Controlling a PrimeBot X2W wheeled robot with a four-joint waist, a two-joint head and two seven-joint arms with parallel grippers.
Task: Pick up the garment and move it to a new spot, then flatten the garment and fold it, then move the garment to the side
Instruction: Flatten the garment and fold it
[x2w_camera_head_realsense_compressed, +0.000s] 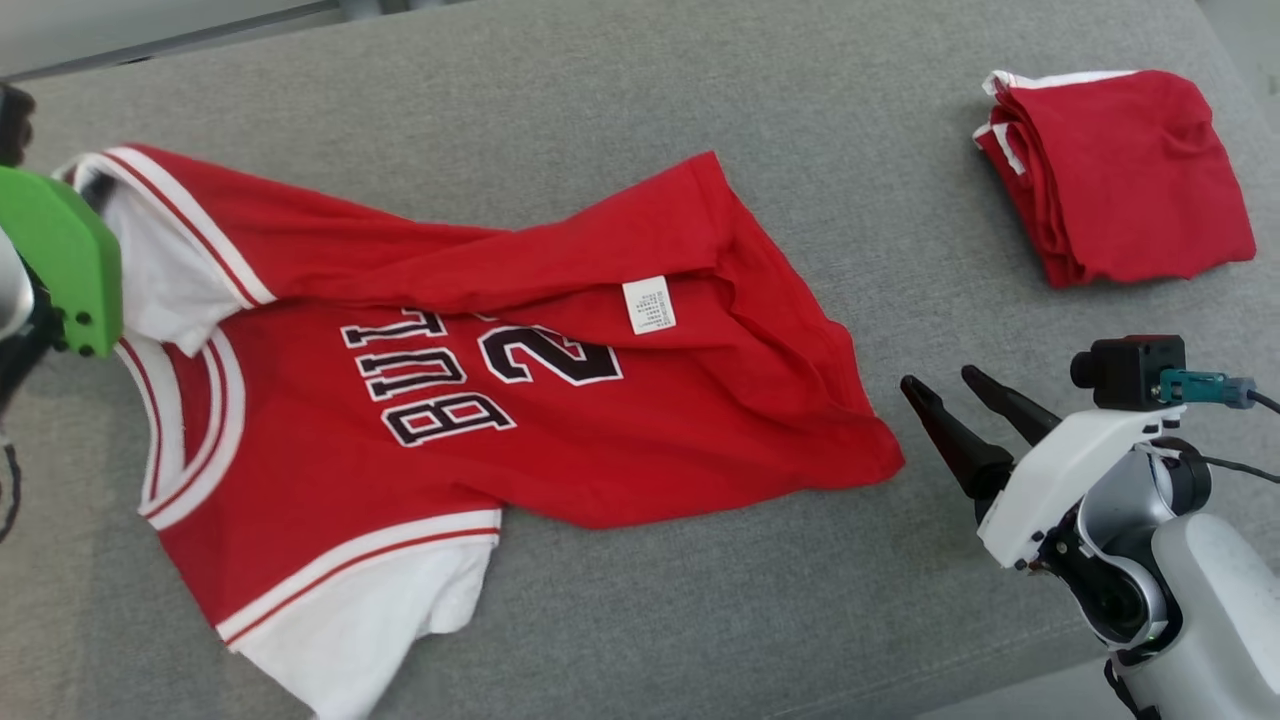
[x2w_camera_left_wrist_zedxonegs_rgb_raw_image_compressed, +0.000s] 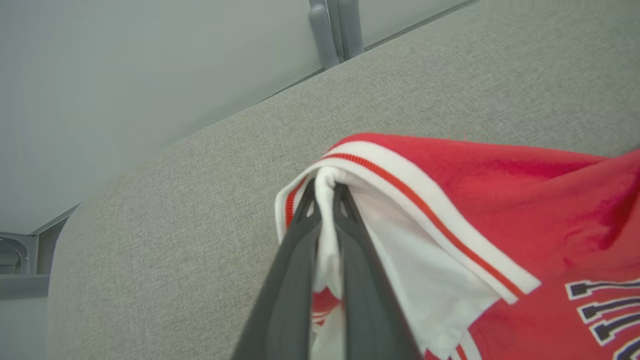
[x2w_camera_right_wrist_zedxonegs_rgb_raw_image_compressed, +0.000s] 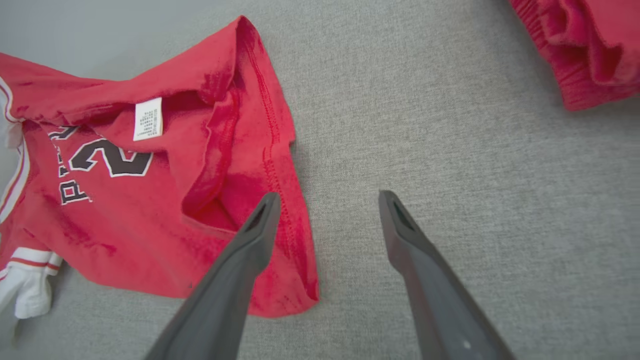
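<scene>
The garment (x2w_camera_head_realsense_compressed: 520, 400) is a red jersey with white sleeves and dark lettering, lying rumpled on the grey cushion; a white label shows on its folded-over upper part. In the left wrist view my left gripper (x2w_camera_left_wrist_zedxonegs_rgb_raw_image_compressed: 326, 192) is shut on the white sleeve of the garment (x2w_camera_left_wrist_zedxonegs_rgb_raw_image_compressed: 450, 210) at its far left corner. My right gripper (x2w_camera_head_realsense_compressed: 945, 385) stands open just right of the jersey's bottom hem, above the cushion. From the right wrist, the hem corner of the garment (x2w_camera_right_wrist_zedxonegs_rgb_raw_image_compressed: 280, 200) lies under the left finger, and my right gripper (x2w_camera_right_wrist_zedxonegs_rgb_raw_image_compressed: 327, 200) holds nothing.
A folded red garment (x2w_camera_head_realsense_compressed: 1120, 170) lies at the back right of the grey cushion (x2w_camera_head_realsense_compressed: 700, 620). The cushion's far edge and a pale wall with a grey post (x2w_camera_left_wrist_zedxonegs_rgb_raw_image_compressed: 335, 30) lie beyond the left gripper. Bare cushion lies between the two garments.
</scene>
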